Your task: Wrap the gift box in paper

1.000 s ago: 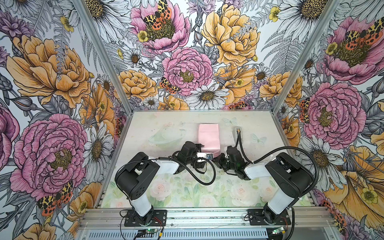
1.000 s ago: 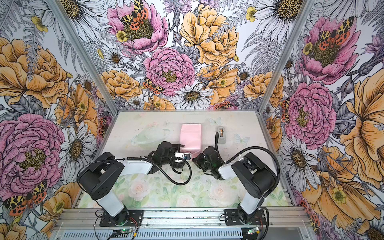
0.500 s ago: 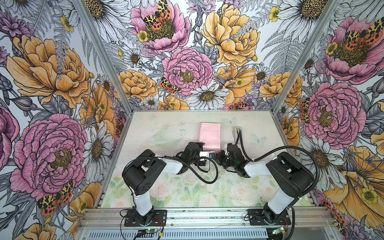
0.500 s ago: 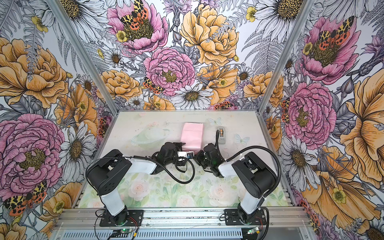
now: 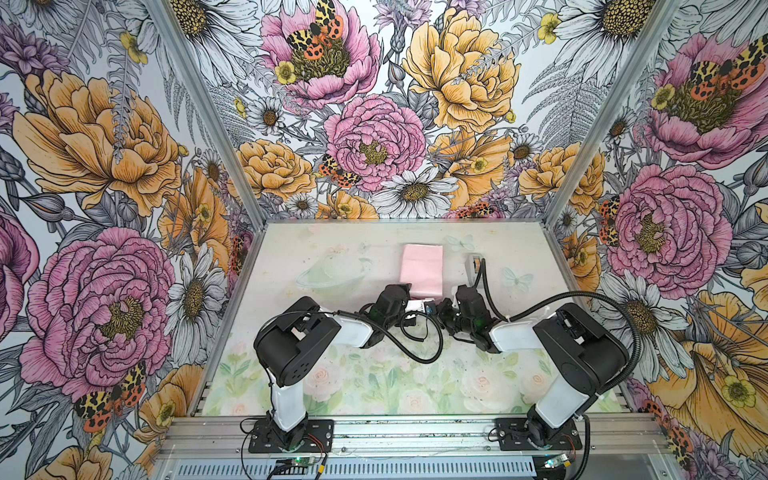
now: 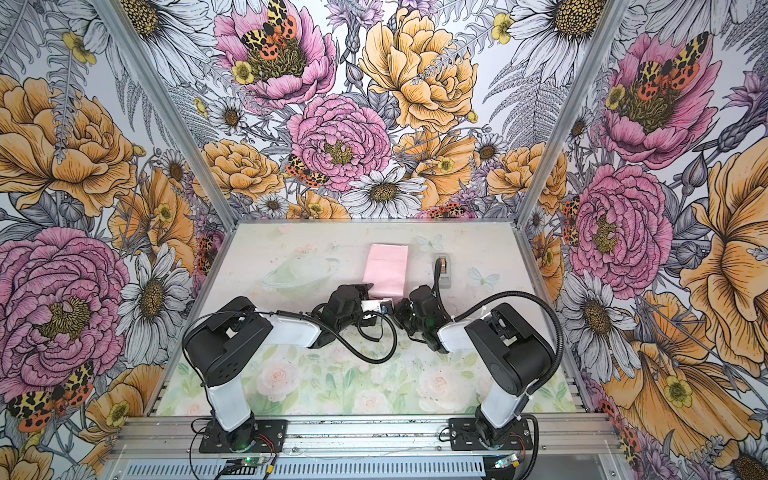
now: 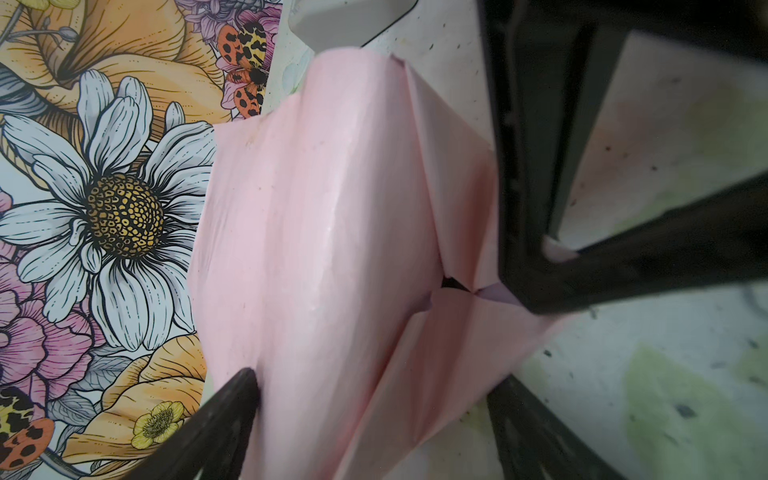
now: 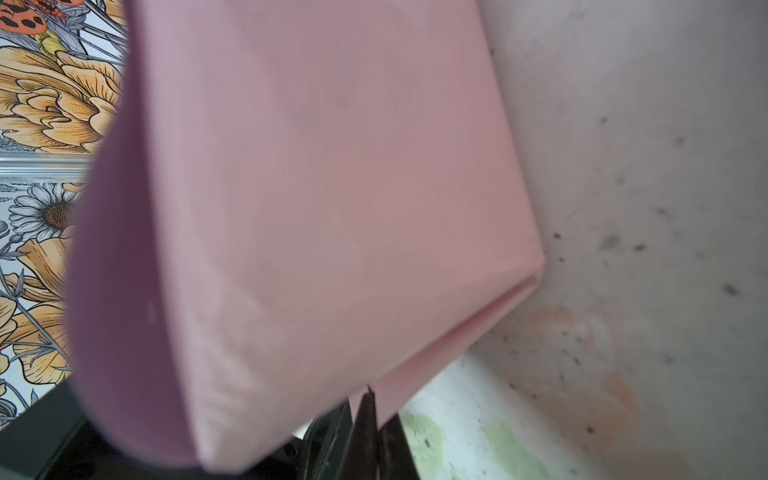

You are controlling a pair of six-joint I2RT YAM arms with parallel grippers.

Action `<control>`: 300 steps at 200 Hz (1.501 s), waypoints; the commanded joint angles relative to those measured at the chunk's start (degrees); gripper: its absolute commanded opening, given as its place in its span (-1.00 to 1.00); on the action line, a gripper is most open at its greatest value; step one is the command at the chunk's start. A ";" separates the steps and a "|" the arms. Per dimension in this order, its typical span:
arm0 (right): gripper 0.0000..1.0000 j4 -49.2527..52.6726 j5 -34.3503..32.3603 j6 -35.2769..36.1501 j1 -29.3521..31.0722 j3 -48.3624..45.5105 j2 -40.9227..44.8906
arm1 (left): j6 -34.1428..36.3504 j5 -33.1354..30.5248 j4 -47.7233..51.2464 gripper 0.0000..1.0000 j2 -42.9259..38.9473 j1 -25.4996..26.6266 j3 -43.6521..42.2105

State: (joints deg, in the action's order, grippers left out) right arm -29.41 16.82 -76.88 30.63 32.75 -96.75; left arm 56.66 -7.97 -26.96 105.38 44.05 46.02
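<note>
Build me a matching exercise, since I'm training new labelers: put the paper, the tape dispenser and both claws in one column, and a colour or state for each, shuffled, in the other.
Column one
1. paper
2. tape dispenser
3. left claw
4. right claw

Column two
A. shut on a paper flap
B. pale pink, folded into a bundle
C. open, astride the bundle's near end
D. grey, right of the bundle in both top views

Pairs: 1-B; 2-D; 3-C; 4-A

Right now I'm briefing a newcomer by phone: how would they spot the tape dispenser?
On the table's far half lies the pink paper parcel. Just right of it, not touching, sits the tape dispenser: small, grey, boxy, the only loose item that isn't pink.
</note>
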 commanded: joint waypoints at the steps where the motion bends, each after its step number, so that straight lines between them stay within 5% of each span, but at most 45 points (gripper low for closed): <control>1: -1.00 -0.67 0.24 1.51 -0.31 1.08 1.56 | -3.15 -0.46 4.20 0.74 0.26 0.59 -0.14; 47: -1.00 0.14 0.17 2.35 -0.49 1.15 0.99 | -16.77 9.26 5.92 0.94 -11.82 -2.64 -0.07; 79: -1.00 0.89 0.14 2.96 -0.49 1.20 1.12 | -29.03 14.38 21.84 0.94 -14.21 -8.28 11.61; 129: -1.00 1.54 0.06 3.48 -0.49 1.33 1.38 | -37.42 19.78 45.69 0.68 -1.77 -14.14 37.35; 150: -1.00 2.19 -0.05 3.80 -0.46 1.44 1.57 | -40.13 21.04 48.00 0.54 5.82 -15.17 44.82; 194: -1.00 3.41 -0.16 4.45 -0.48 1.70 1.82 | -42.86 16.97 49.83 0.58 18.50 -15.34 58.82; 300: -1.00 3.94 -0.20 4.63 -0.40 2.13 1.21 | -41.84 10.01 51.47 0.61 32.08 -14.61 72.02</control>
State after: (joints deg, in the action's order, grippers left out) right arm -25.82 16.82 -73.41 30.39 33.61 -96.73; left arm 14.90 4.08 24.08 135.70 29.02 115.59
